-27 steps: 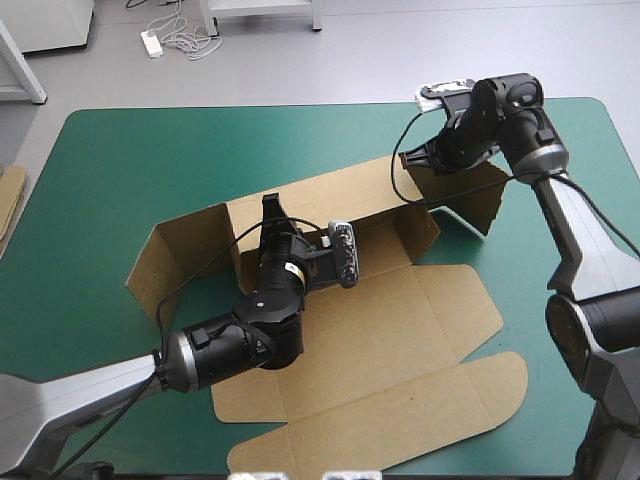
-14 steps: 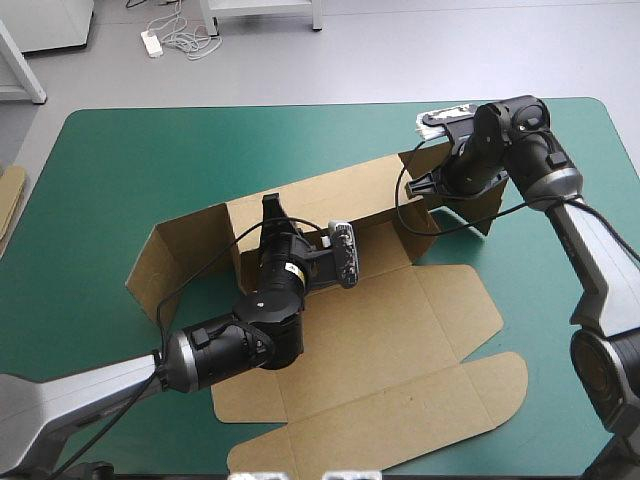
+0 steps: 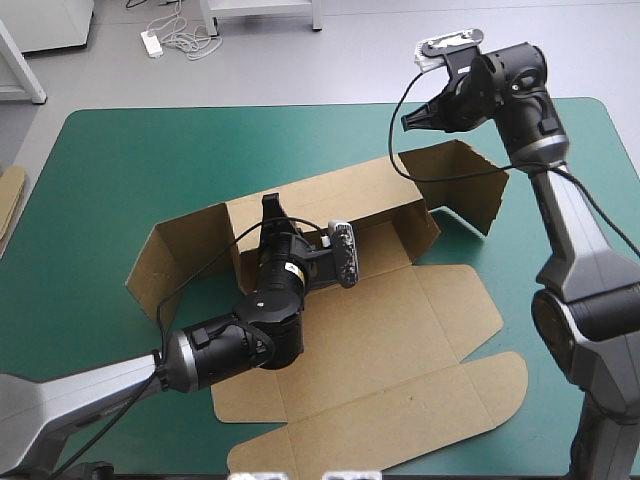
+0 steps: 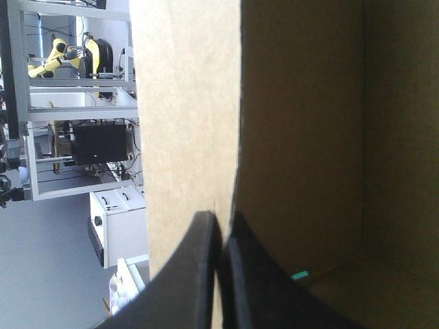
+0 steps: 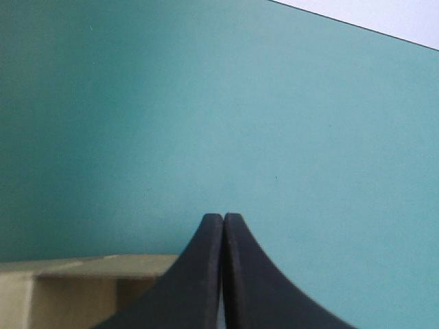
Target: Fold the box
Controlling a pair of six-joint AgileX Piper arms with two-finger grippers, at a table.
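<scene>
The brown box (image 3: 400, 360) lies mid-table, its lid flat toward the near edge and its long back wall (image 3: 340, 195) raised. My left gripper (image 3: 270, 208) is shut on the top edge of that wall; in the left wrist view the board (image 4: 185, 103) runs up from between the left gripper (image 4: 223, 226). The right end flap (image 3: 460, 175) stands upright and bent around. My right gripper (image 3: 408, 122) hangs above and behind that flap, shut and holding nothing. In the right wrist view the right gripper (image 5: 223, 218) points at the teal-green cover, with a box edge (image 5: 68, 288) beside it.
The box's left end flap (image 3: 185, 250) stands angled outward. An edge of more brown board (image 3: 10, 200) shows at the table's left edge. Bare teal-green cover (image 3: 150, 160) lies behind and left of the box.
My right gripper has left the right end flap and risen up and back from it. The flap now stands free. The left arm has not moved.
</scene>
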